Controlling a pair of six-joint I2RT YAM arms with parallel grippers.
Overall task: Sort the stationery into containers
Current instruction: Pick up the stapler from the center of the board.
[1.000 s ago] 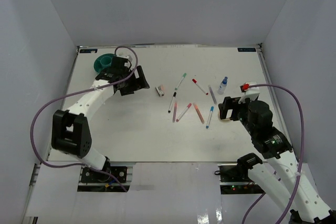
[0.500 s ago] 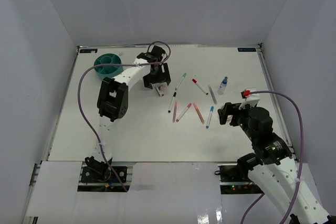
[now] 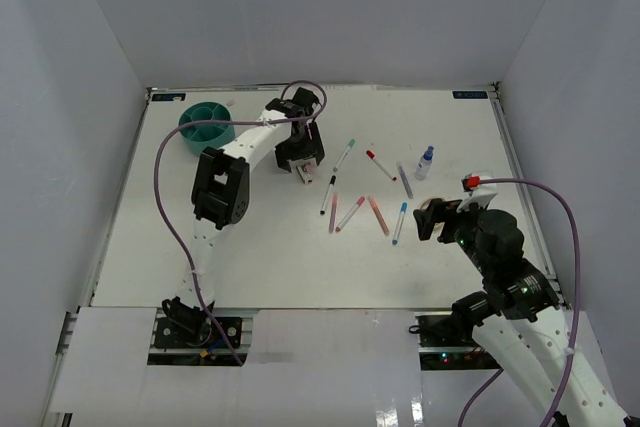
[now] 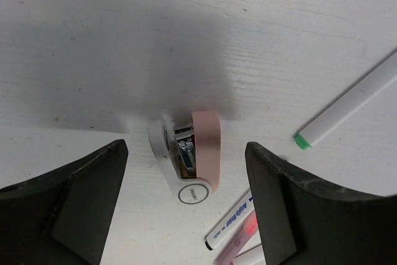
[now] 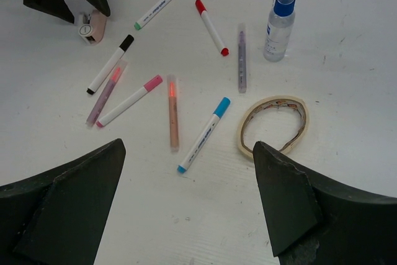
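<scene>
My left gripper point(image 3: 303, 161) is open and low over the small pink-and-white stapler point(image 4: 191, 156), which lies on the table between its fingers point(image 4: 87, 197), untouched. My right gripper point(image 3: 432, 219) is open and empty, held above the table near the blue-capped marker point(image 5: 203, 133) and the cream tape roll point(image 5: 273, 125). Green-capped point(image 5: 160, 5), red-capped point(image 5: 211, 26), black-capped point(image 5: 110, 64) and pink-capped point(image 5: 129, 100) markers lie scattered mid-table, along with the blue-capped bottle point(image 5: 280, 20). The round teal organizer point(image 3: 205, 125) stands at the far left.
Three translucent pens lie among the markers: a purple one point(image 5: 242, 66), an orange one point(image 5: 172, 120) and a pinkish one point(image 5: 105, 94). The left arm's purple cable point(image 3: 160, 197) loops over the left side of the table. White walls enclose the table.
My left arm has swung right from beside the organizer to over the stapler and lowered there. My right gripper has drawn back a little toward the near edge, off the tape roll.
</scene>
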